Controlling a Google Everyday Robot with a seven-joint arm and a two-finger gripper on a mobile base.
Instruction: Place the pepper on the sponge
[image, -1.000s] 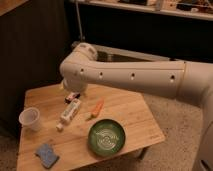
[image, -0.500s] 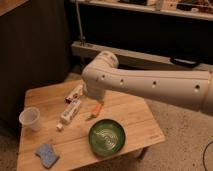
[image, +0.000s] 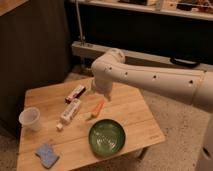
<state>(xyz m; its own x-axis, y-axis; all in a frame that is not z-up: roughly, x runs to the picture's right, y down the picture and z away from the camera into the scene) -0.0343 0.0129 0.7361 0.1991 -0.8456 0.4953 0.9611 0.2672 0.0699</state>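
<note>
The pepper (image: 98, 108), slim and orange-red, lies on the wooden table (image: 135, 120) near its middle, just behind the green bowl. The sponge (image: 46, 155), a flat blue pad, lies at the table's front left corner, far from the pepper. My white arm reaches in from the right. Its end bends down, and the gripper (image: 103, 93) hangs above the pepper's far end. From here I cannot make out whether it touches the pepper.
A green bowl (image: 106, 137) stands in front of the pepper. A white tube (image: 70, 112) and a red-and-white packet (image: 76, 93) lie left of the pepper. A clear plastic cup (image: 30, 119) stands at the left edge. A dark cabinet stands behind the table.
The arm has swung right, away from the white tube, and its end now hangs over the pepper. The things on the table lie where they were.
</note>
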